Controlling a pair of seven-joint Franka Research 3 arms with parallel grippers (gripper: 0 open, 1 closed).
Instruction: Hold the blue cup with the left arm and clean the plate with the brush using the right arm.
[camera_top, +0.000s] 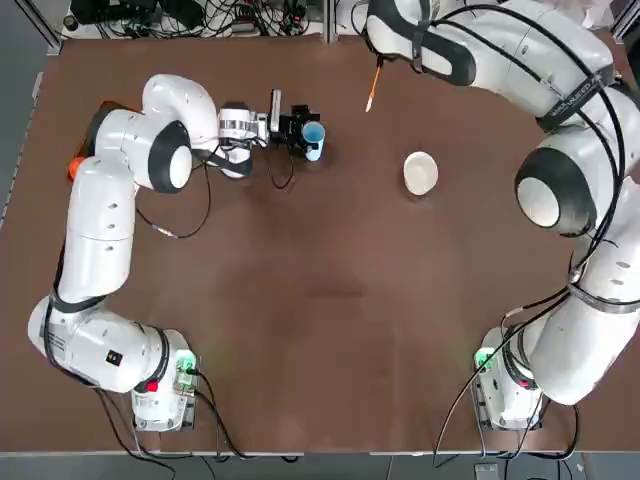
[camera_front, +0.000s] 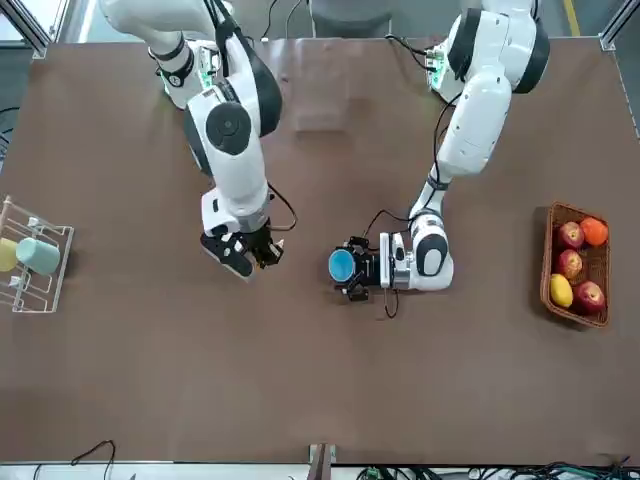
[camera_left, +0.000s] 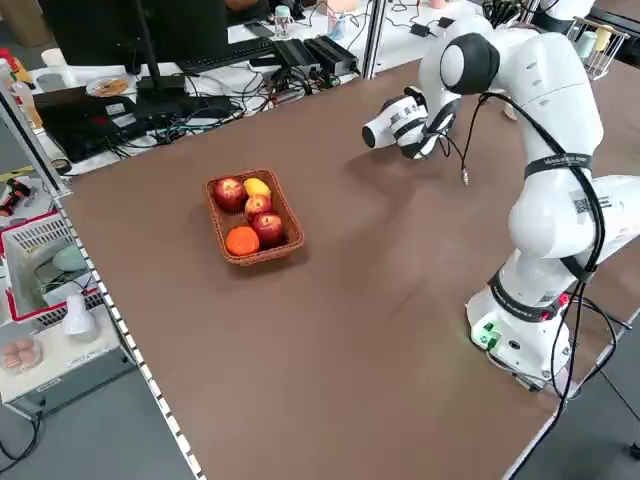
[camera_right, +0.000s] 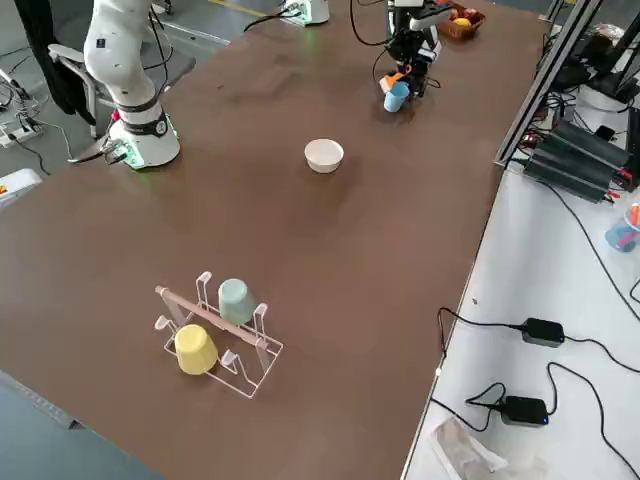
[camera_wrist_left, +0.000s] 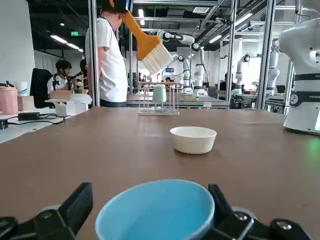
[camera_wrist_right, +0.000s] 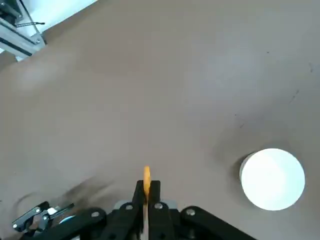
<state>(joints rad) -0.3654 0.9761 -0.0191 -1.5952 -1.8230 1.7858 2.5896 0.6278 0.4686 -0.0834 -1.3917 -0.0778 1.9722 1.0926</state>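
Judging plate (camera_right: 324, 155): I expect a light, stiff dish that skids; sits alone mid-worktop (camera_top: 330, 300).
Blue cup (camera_top: 313, 139): thin, light; left hand (camera_top: 298, 128) fingers spread around its wall, unclamped.
Brush (camera_wrist_left: 146, 44): right hand (camera_wrist_right: 146, 196) pinched on its handle.

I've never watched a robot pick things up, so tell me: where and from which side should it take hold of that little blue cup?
Grip the blue cup around its round side wall, coming in level from the side. It stands upright with no handle, so two fingers can straddle it. The left gripper is already placed this way, fingers open on either side.
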